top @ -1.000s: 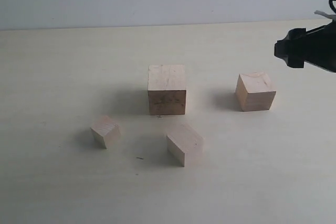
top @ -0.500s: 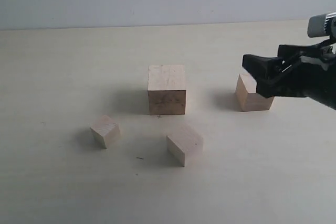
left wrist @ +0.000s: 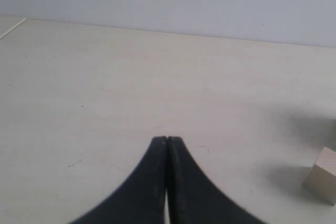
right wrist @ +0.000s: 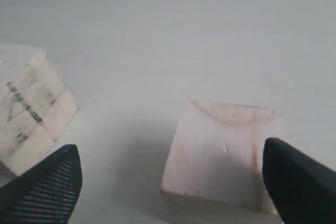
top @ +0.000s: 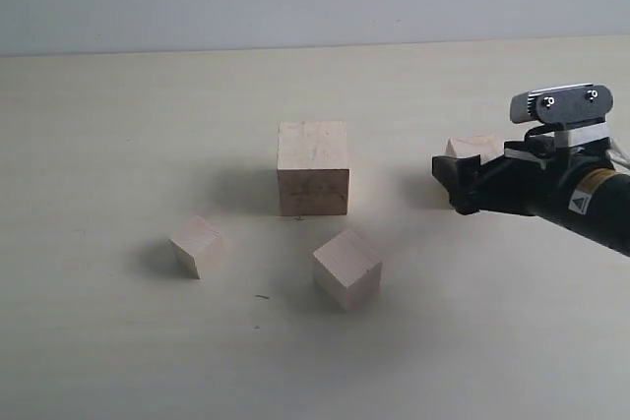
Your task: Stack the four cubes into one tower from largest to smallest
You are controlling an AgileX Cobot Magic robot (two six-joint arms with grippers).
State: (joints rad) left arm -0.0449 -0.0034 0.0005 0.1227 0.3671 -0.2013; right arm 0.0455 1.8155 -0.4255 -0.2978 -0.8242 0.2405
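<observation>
Wood, pale and unpainted, makes up all four cubes, which stand apart on the cream table (top: 118, 341); no tower has been started.

The largest cube (top: 313, 169) stands near the middle, flat on the table. The right wrist view shows dark grain smudges on one of its faces. Nothing rests on it, so it looks set to serve as the base.

The second-largest cube (top: 472, 148) stands well to its right and is mostly hidden in the exterior view behind the right gripper (right wrist: 170, 187). That claw is spread wide and empty, with one ribbed fingertip on either side of this cube and neither seeming to touch it. The step in hand is therefore the reach for the first block to go on the base. The next move calls for settling the fingers squarely against two opposite faces and closing firmly. The cube must then be lifted clear, carried left and set down centred on the largest.

The third cube (top: 346, 269) lies in front of the largest, turned corner-on, and the smallest cube (top: 197, 246) sits further left; both wait untouched.

The left gripper (left wrist: 167, 142) hangs over bare table with its fingers pressed together, holding nothing.
</observation>
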